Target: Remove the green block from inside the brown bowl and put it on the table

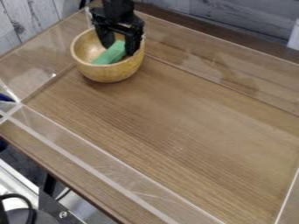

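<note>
The brown bowl stands at the far left of the table. Inside it lies the green block, leaning against the bowl's right inner wall. My black gripper points straight down into the bowl, right over the block. Its two fingers stand open, one on each side of the block's upper end. The block's top part is hidden behind the fingers, and I cannot tell whether they touch it.
Clear plastic walls edge the table along its front, left and back. A grey plank wall rises behind at the left. Wood-grain tabletop stretches to the right of and in front of the bowl.
</note>
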